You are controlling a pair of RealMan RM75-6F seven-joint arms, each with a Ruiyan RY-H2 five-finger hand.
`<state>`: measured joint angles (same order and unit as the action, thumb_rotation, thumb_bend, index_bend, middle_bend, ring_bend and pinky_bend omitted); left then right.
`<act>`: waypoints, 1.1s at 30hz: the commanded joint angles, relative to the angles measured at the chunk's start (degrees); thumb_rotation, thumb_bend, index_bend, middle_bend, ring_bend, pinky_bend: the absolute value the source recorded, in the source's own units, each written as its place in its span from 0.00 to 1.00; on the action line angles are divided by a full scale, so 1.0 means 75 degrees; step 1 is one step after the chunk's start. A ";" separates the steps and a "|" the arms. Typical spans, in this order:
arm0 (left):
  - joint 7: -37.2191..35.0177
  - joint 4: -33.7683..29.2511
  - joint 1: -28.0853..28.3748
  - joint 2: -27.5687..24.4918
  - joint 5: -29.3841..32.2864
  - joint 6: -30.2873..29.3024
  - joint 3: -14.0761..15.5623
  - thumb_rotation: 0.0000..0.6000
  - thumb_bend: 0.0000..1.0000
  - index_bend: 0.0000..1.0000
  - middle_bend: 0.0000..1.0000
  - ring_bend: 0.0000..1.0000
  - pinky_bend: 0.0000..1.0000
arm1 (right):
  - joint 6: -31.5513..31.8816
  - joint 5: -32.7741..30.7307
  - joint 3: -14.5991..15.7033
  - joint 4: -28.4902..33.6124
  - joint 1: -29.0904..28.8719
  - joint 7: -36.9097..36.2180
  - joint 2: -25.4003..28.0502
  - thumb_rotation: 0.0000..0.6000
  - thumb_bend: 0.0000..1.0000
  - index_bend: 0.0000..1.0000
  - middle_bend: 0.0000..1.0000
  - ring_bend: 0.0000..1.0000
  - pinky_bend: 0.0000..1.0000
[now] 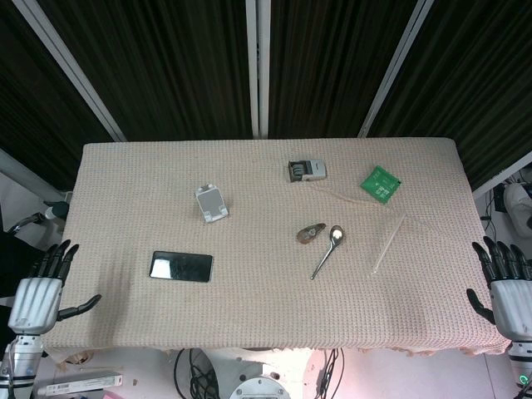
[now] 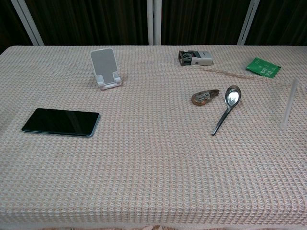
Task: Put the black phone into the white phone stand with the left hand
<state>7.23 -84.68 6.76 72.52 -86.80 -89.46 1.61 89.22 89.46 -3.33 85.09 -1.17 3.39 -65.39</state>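
The black phone [image 1: 181, 266] [image 2: 61, 122] lies flat, screen up, on the left part of the cloth-covered table. The white phone stand [image 1: 212, 202] [image 2: 105, 68] stands upright and empty behind it, a little to the right. My left hand [image 1: 43, 291] hovers off the table's left front corner, fingers spread, holding nothing, well left of the phone. My right hand [image 1: 507, 291] hangs off the right front corner, fingers also apart and empty. Neither hand shows in the chest view.
A metal spoon [image 1: 327, 251] [image 2: 225, 110] and a small brown tape dispenser [image 1: 311, 233] [image 2: 205, 97] lie mid-table. A grey stamp-like device [image 1: 307, 170] [image 2: 195, 58], a green packet [image 1: 381, 184] [image 2: 262, 66] and a clear tube [image 1: 388, 242] [image 2: 289, 104] sit toward the right.
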 commanded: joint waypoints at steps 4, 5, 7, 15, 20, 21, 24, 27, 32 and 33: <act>0.0103 0.0098 0.0061 0.0030 -0.0057 0.0089 -0.0113 0.00 0.00 0.05 0.02 0.04 0.21 | -0.0129 -0.0085 -0.0039 0.0135 -0.0086 0.0094 -0.0002 1.00 0.21 0.00 0.00 0.00 0.00; 0.0108 0.0095 0.0062 0.0027 -0.0064 0.0111 -0.0114 0.00 0.00 0.05 0.02 0.04 0.21 | -0.0144 -0.0099 -0.0035 0.0135 -0.0088 0.0105 -0.0011 1.00 0.21 0.00 0.00 0.00 0.00; 0.0116 0.0083 0.0062 0.0029 -0.0088 0.0153 -0.0111 0.00 0.00 0.05 0.02 0.04 0.21 | -0.0161 -0.0138 -0.0024 0.0117 -0.0078 0.0122 -0.0036 1.00 0.21 0.00 0.00 0.00 0.00; 0.0236 -0.0160 0.0324 -0.0039 -0.0310 0.0519 -0.0169 0.14 0.00 0.05 0.02 0.04 0.21 | -0.0158 -0.0315 -0.0097 0.0204 -0.0059 -0.0013 0.0044 1.00 0.21 0.00 0.00 0.00 0.00; 0.0605 -0.0705 0.0762 -0.0125 -0.0272 0.1220 -0.0285 0.34 0.00 0.05 0.02 0.04 0.21 | -0.0122 -0.0311 -0.0111 0.0267 -0.0053 -0.0100 0.0162 1.00 0.21 0.00 0.00 0.00 0.00; 0.0705 -0.0834 0.0863 -0.0135 -0.0230 0.1394 -0.0316 0.40 0.00 0.05 0.02 0.04 0.21 | -0.0101 -0.0309 -0.0120 0.0265 -0.0049 -0.0116 0.0178 1.00 0.21 0.00 0.00 0.00 0.00; 0.1049 -0.1186 0.1258 -0.0026 -0.0059 0.2024 -0.0450 0.52 0.00 0.05 0.02 0.04 0.21 | 0.0010 -0.0303 -0.0148 0.0285 -0.0010 -0.0208 0.0245 1.00 0.21 0.00 0.00 0.00 0.00; 0.1064 -0.1348 0.1613 0.0194 0.0136 0.2639 -0.0532 0.59 0.00 0.05 0.02 0.04 0.21 | 0.0136 -0.0287 -0.0164 0.0303 0.0045 -0.0277 0.0321 1.00 0.21 0.00 0.00 0.00 0.00; 0.1122 -0.1153 0.2082 0.0640 0.0544 0.3511 -0.0588 0.64 0.00 0.05 0.02 0.04 0.21 | 0.0257 -0.0367 -0.0198 0.0233 0.0133 -0.0423 0.0383 1.00 0.21 0.00 0.00 0.00 0.00; 0.1237 -0.1104 0.2142 0.0715 0.0605 0.3606 -0.0591 0.64 0.00 0.05 0.02 0.04 0.21 | 0.0259 -0.0383 -0.0199 0.0215 0.0144 -0.0451 0.0389 1.00 0.21 0.00 0.00 0.00 0.00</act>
<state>15.13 -93.56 21.26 76.31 -83.71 -64.27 -2.44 91.12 86.67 -4.80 86.79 -0.17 0.09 -62.52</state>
